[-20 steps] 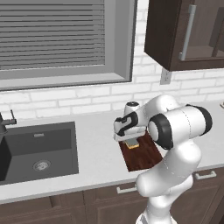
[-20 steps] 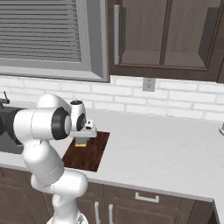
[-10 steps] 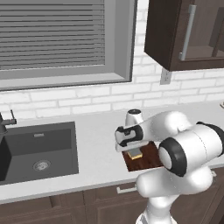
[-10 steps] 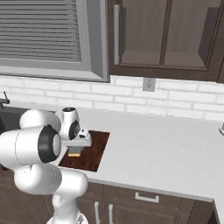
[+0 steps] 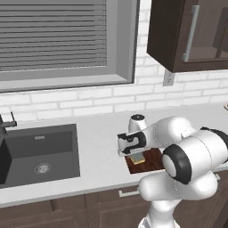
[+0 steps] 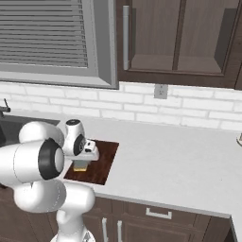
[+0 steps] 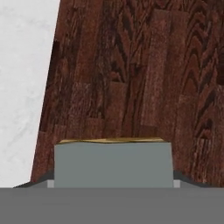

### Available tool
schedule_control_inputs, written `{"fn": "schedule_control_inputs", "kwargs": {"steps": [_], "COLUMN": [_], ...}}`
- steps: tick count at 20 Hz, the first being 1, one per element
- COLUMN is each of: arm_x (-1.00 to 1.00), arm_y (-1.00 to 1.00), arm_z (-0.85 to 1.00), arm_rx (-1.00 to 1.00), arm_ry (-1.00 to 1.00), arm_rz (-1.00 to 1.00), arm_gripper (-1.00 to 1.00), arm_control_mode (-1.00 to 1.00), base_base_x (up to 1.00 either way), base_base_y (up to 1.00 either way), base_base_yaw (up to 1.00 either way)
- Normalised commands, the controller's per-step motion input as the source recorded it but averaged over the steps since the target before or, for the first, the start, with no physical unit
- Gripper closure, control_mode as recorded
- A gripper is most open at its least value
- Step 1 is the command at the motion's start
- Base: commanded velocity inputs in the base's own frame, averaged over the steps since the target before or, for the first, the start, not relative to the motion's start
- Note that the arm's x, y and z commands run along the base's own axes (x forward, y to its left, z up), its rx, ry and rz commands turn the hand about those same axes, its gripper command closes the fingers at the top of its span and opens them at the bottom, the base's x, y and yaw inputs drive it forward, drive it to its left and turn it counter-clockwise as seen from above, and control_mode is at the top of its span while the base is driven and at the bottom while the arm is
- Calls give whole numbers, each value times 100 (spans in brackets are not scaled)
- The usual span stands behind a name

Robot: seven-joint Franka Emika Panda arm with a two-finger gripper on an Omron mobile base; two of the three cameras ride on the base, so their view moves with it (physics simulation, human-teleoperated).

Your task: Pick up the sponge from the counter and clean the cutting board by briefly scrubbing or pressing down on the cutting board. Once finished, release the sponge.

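The sponge (image 5: 138,158) (image 6: 80,165) rests grey-green side up, yellow layer down, on the dark reddish-brown cutting board (image 5: 153,161) (image 6: 103,158), near the board's left end. My gripper (image 5: 134,153) (image 6: 84,158) reaches down over it and is shut on the sponge. In the hand view the sponge (image 7: 113,162) sits between my fingertips (image 7: 178,177), its yellow edge against the board (image 7: 131,65). The light counter (image 7: 22,65) (image 5: 98,133) lies beside the board's edge.
A dark grey sink basin (image 5: 40,153) with a faucet (image 5: 6,122) is set into the counter to the left. A wall outlet (image 6: 160,90) and dark upper cabinets (image 6: 179,38) are behind. A small object (image 6: 239,139) stands at the far right.
My hand has come down and toward the counter's front with the sponge, from the board's back part onto its surface near the left end.
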Motion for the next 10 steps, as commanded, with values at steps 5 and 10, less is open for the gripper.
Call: {"fn": "schedule_control_inputs", "kwargs": {"steps": [5,10], "arm_x": [70,42], "arm_y": [-6,-28], "arm_z": [-7,0], "arm_rx": [-2,0], "arm_ry": [0,-1], "arm_rz": [-3,-3], "arm_gripper": [100,100], "arm_control_mode": [-100,-100], "base_base_x": [0,0], "base_base_y": [0,0], "base_base_yaw": [0,0]}}
